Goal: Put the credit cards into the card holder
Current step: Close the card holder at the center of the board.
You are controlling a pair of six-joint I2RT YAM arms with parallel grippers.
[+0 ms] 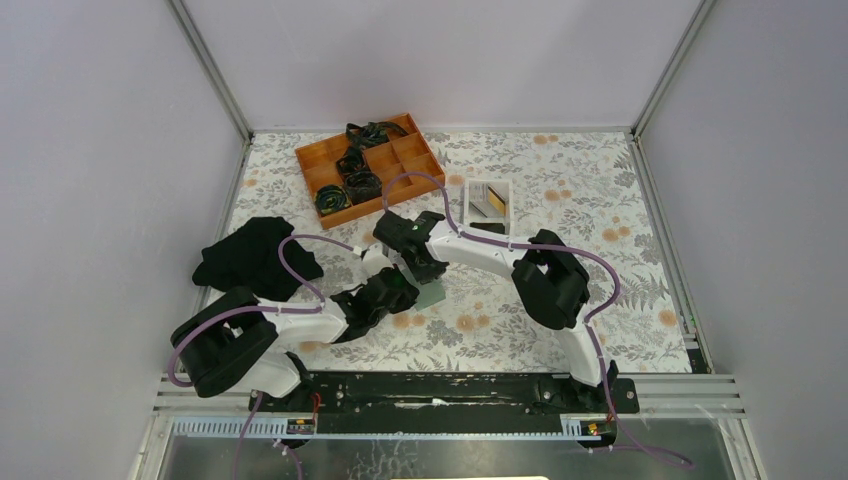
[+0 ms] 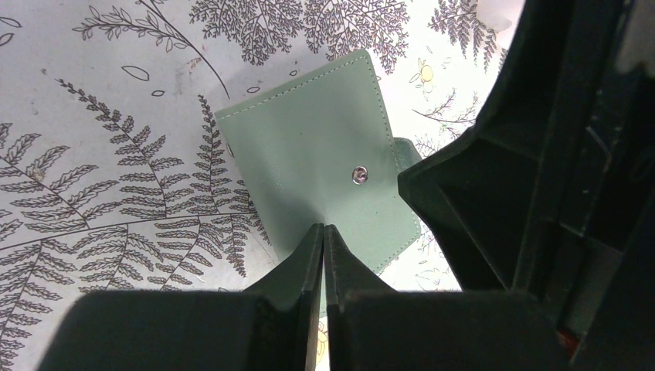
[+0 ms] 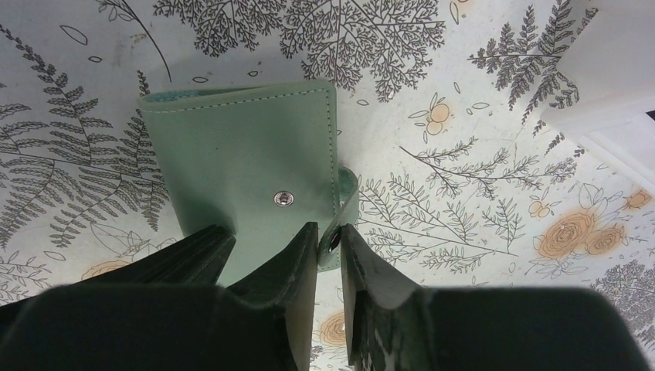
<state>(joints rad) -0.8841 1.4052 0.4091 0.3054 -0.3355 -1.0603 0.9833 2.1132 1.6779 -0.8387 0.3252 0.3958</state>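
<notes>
The left end effector [image 2: 324,232] has its fingers pressed together, pinching the near edge of the green wallet [image 2: 309,147]. The wallet lies flat on the desk [image 1: 600,280], just in front of both arms. The right end effector [image 3: 330,236] has its fingers a little apart around the wallet's strap [image 3: 345,193]; I cannot tell if it squeezes it. Past it, to its right, a white tray [image 1: 510,205] holds some cards [image 1: 480,200]. Farther off, to its left, an orange box [image 1: 420,165] holds dark bundles [image 1: 360,185].

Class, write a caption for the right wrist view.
Right arm's jaws flank the green wallet's snap strap on a fern-print tablecloth.
</notes>
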